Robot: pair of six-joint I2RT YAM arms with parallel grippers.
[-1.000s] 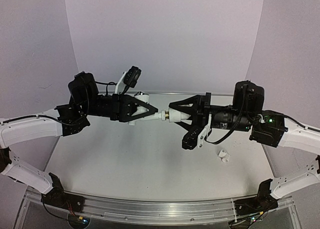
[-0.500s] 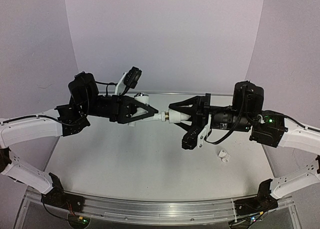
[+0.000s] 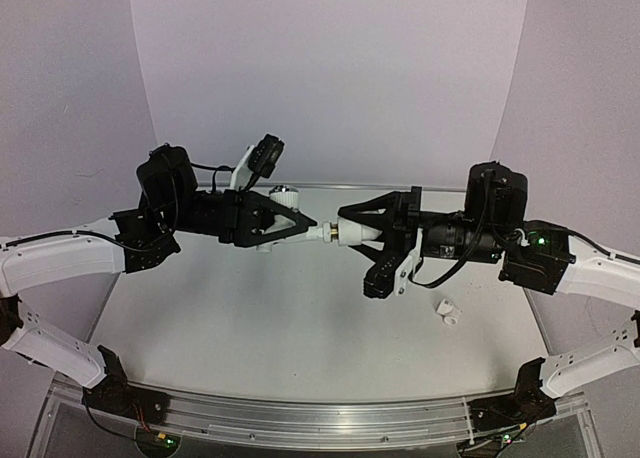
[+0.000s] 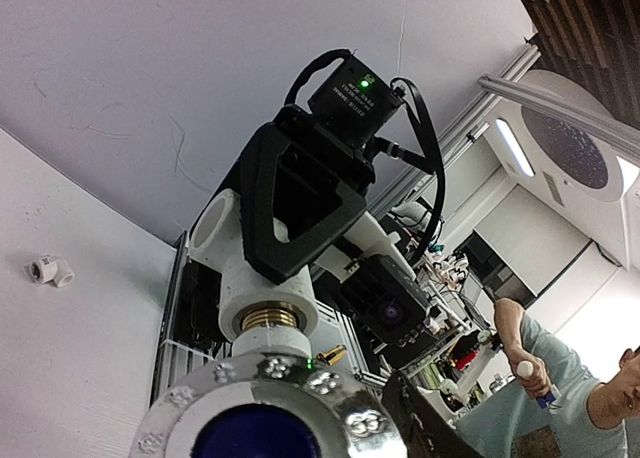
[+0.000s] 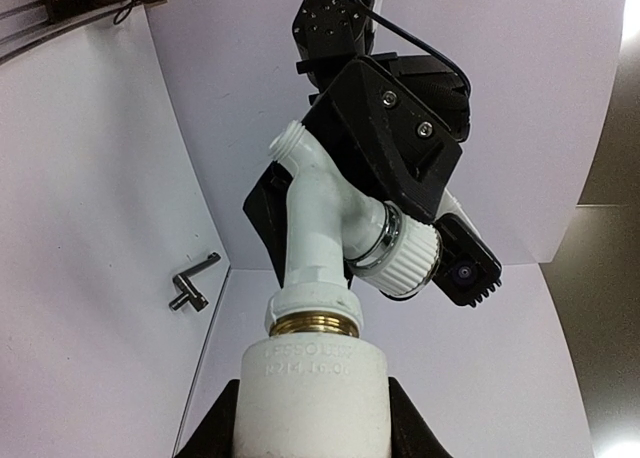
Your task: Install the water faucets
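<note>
White fitting [image 3: 447,313] near right arm [image 3: 560,263]

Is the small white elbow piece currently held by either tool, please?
No, the elbow piece lies loose on the table, while the left tool holds the tap body and the right tool the white fitting.

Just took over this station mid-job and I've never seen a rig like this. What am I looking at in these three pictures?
These are two robot arms, each ending in a two-finger gripper. The wide picture looks down from above and behind them; the other two come from a camera on each wrist. The left gripper is shut on a white faucet; the right gripper is shut on a white tube fitting with a brass ring. The two parts meet end to end in the air above the table. Lying on the table: a small white elbow piece and a dark metal crank.
</note>
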